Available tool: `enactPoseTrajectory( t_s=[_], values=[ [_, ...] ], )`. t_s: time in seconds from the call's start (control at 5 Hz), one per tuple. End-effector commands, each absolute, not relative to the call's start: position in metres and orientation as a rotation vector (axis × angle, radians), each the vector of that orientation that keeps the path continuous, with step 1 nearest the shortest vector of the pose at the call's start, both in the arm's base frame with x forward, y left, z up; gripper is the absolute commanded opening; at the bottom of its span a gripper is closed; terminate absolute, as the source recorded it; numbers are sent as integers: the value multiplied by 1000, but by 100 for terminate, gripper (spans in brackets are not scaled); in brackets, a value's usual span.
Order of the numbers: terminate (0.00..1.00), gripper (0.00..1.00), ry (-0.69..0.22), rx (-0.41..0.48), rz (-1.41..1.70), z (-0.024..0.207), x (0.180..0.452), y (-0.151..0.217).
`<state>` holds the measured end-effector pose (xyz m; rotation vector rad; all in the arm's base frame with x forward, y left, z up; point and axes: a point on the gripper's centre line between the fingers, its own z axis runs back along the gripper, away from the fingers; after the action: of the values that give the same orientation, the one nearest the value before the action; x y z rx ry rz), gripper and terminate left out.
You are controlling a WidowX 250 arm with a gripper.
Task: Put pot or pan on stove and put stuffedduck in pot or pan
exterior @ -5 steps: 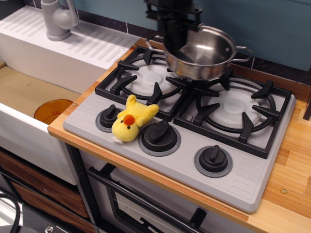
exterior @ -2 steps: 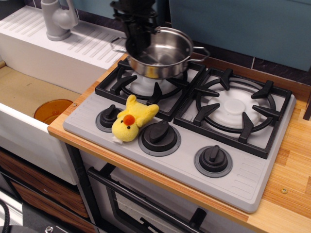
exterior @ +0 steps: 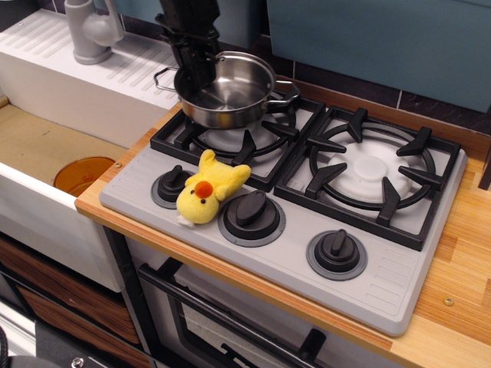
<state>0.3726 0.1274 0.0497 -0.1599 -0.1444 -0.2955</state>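
The shiny steel pot is held over the left burner of the grey stove, at or just above the back of the black grate. My gripper comes down from the top and is shut on the pot's left rim. The yellow stuffed duck with its orange beak lies on the stove's front panel between the left and middle knobs, in front of the pot and apart from the gripper.
The right burner grate is bare. A white drainboard with a grey tap stands at the left. Below it is a sink with an orange disc. A wooden counter runs along the right and front.
My gripper has carried the pot leftward from between the two burners to over the left burner, and lower. The duck has not moved.
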Motion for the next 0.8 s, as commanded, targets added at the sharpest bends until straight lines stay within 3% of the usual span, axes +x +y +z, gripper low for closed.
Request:
enactPoseTrajectory(
  t_s=[0.0,0.6],
  values=[
    [0,100,-210,-121,-324,65,379,134],
    [0,100,-142,-110,-275,106,371,115]
  ],
)
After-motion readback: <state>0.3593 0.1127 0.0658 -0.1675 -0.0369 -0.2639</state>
